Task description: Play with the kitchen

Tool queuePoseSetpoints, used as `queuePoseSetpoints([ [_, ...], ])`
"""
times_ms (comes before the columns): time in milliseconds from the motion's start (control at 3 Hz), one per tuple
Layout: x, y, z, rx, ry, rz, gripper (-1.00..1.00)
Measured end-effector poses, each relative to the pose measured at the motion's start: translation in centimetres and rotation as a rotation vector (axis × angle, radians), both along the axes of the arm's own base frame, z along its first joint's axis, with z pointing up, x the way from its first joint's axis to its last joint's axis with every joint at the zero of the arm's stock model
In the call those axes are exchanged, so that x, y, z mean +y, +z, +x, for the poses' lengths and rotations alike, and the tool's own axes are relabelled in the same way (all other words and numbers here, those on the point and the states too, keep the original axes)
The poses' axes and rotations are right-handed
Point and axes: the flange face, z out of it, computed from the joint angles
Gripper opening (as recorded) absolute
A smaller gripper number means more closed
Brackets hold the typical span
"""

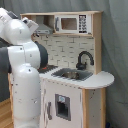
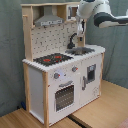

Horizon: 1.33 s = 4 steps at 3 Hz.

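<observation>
The large light-wood and white toy kitchen (image 2: pixel 62 75) stands on a pale wooden floor (image 2: pixel 100 112), with a glossy black-and-red stovetop (image 2: pixel 52 58), a silver metal sink (image 1: pixel 72 75) and a curved black faucet (image 1: pixel 84 59). The smooth white arm (image 1: pixel 22 60) reaches its upper shelf; whether the end effector is open cannot be told.

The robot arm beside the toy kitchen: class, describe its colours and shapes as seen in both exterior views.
The arm is built of thick, rounded, glossy white segments joined by dark grey to black bands at the joints. In the second exterior view the arm shows the same white shell with a dark section, ending in a dark part hanging toward the kitchen.
</observation>
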Motion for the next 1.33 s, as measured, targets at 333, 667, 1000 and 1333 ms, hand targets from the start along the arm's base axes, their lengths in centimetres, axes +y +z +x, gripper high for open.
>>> queuePoseSetpoints([
  [333,-2.4,-0.3,2.5,0.047,-0.037,0.096,1.0],
  [667,-4.7,-1.4,4.8,0.101,-0.081,0.174,1.0],
  [1000,-6.8,-3.4,6.5,0.164,-0.151,0.219,1.0],
  [1333,-8.1,-5.6,7.4,0.216,-0.219,0.237,1.0],
])
